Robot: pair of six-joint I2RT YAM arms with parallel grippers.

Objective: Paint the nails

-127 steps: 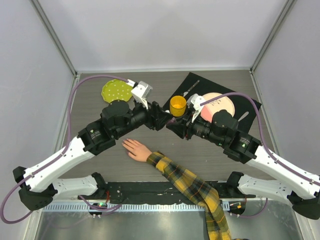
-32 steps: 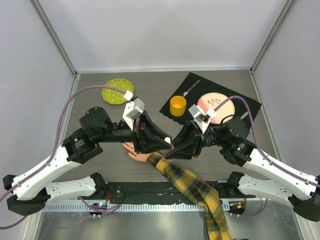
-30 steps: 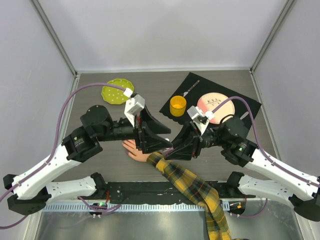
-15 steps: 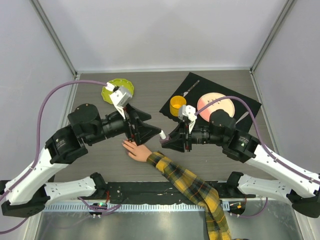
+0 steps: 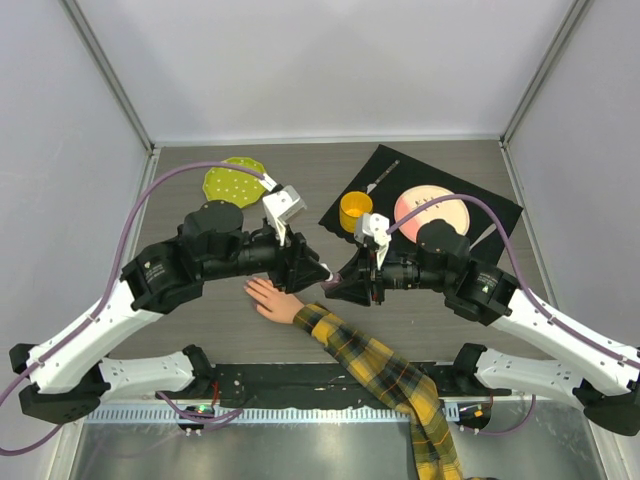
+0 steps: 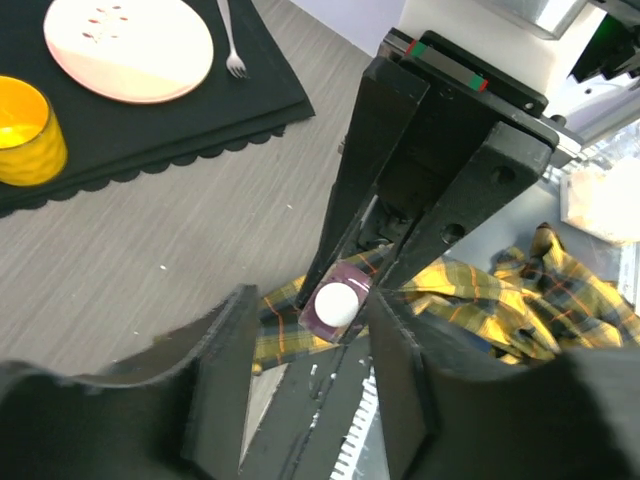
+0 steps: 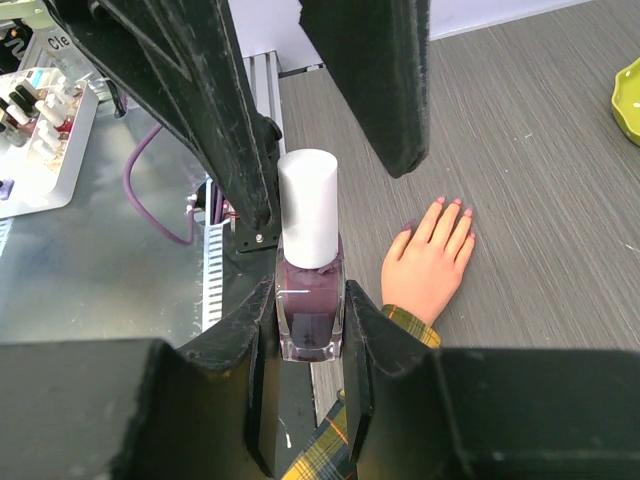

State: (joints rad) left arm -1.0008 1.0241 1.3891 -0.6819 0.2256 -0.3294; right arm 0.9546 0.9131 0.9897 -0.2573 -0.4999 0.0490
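Your right hand (image 7: pixel 310 300) clamps the bottle (image 7: pixel 309 318) steady, presumably so your left hand (image 6: pixel 308 335), open astride the cap (image 7: pixel 307 205), can unscrew it before the nails (image 7: pixel 455 204).

Left hand (image 5: pixel 323 276) closer than before, fingers (image 6: pixel 225 380) now either side of cap (image 6: pixel 335 302) on right hand's (image 7: pixel 310 300) bottle (image 7: pixel 308 322)

Cup (image 5: pixel 355 209), plate (image 5: pixel 415 203), fork (image 5: pixel 380 176) on black mat (image 5: pixel 400 163); green dish (image 5: pixel 225 184).
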